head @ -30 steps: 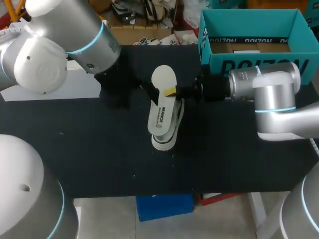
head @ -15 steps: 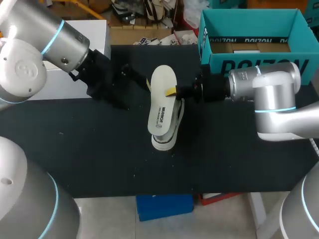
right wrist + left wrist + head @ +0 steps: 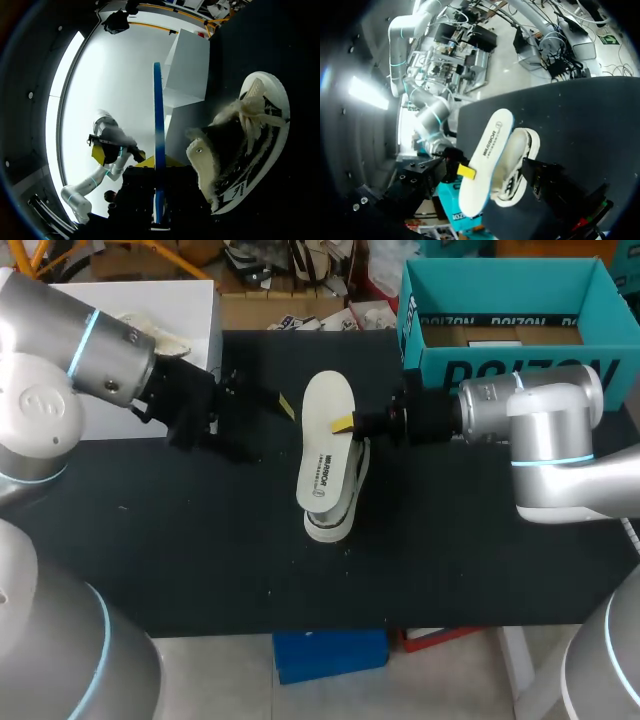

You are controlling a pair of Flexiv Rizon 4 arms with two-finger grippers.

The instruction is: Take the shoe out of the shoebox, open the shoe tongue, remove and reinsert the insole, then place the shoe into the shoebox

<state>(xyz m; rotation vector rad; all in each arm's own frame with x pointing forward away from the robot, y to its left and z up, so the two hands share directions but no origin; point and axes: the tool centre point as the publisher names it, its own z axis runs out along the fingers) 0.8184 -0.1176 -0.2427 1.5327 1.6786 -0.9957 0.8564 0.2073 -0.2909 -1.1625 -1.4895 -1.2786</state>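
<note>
A white shoe (image 3: 336, 508) with a fleecy lining lies on the black table (image 3: 200, 540), and the right wrist view looks into the opening of this shoe (image 3: 245, 145). Its white insole (image 3: 327, 445) is lifted above it, pinched at one long edge by my right gripper (image 3: 343, 424). The right wrist view shows the insole (image 3: 158, 130) edge-on between the yellow tips of the right gripper (image 3: 159, 162). My left gripper (image 3: 270, 400) stands open to the insole's left, apart from it and holding nothing. From the left wrist I see the insole (image 3: 487, 155) and shoe (image 3: 517, 160) ahead.
The open teal shoebox (image 3: 500, 370) stands at the back right, behind my right arm. A white box (image 3: 150, 295) sits at the back left beside my left arm. The table's front half lies in front of the shoe.
My left arm has drawn back to the left, away from the insole, with its gripper still open. The right gripper, insole and shoe have not moved.
</note>
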